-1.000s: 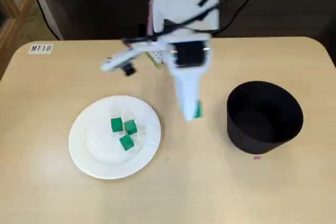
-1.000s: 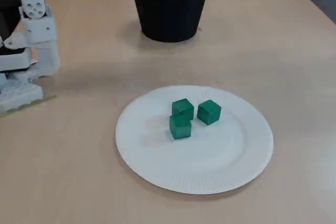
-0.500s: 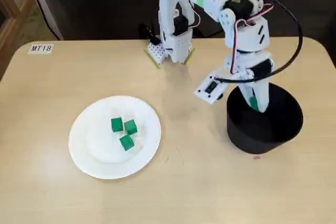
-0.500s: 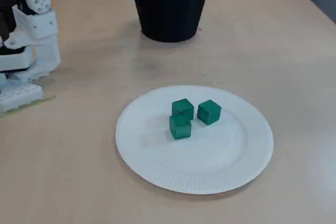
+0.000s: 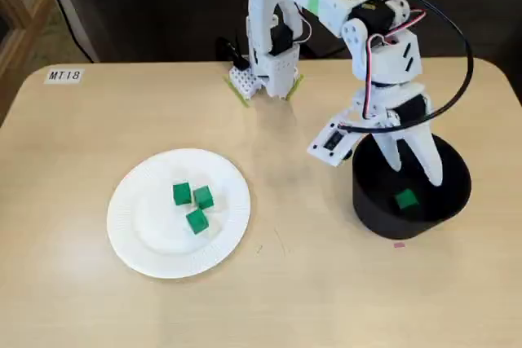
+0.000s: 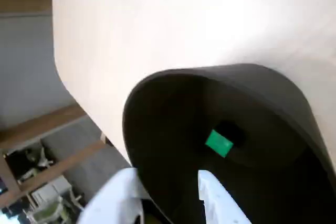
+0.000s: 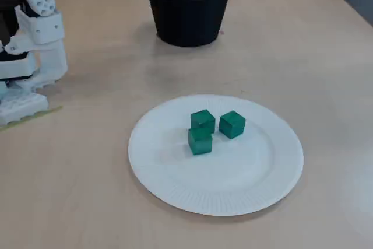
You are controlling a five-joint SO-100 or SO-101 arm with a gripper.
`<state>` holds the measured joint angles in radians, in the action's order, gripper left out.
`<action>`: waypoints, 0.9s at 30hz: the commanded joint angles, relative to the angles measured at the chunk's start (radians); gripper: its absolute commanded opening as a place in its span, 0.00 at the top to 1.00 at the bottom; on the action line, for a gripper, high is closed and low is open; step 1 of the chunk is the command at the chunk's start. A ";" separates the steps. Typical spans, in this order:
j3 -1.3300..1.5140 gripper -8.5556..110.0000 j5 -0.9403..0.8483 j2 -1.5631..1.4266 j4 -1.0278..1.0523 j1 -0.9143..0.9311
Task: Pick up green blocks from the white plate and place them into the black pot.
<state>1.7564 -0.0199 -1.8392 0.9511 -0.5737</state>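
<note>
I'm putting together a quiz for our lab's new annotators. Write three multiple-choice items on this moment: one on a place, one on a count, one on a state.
1. Where does the lone green block lie?
A. inside the black pot
B. outside the pot, beside it
C. clamped in mid-air

2. How many green blocks sit on the white plate?
A. two
B. three
C. four

3. How does the gripper stand?
A. shut on a block
B. open above the pot
C. open above the plate

Answers:
1 A: the wrist view shows it on the pot's floor.
2 B: both fixed views show three, clustered near the plate's middle.
3 B: its fingers are spread over the pot's mouth with nothing between them.
</note>
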 commanded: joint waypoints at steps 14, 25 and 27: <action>0.052 0.95 -0.296 -0.153 0.526 0.824; 0.443 0.95 -0.474 -0.279 0.089 1.118; 0.420 0.95 -0.482 -0.252 0.084 1.132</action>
<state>2.2135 -0.4847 -2.1031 1.0569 0.5384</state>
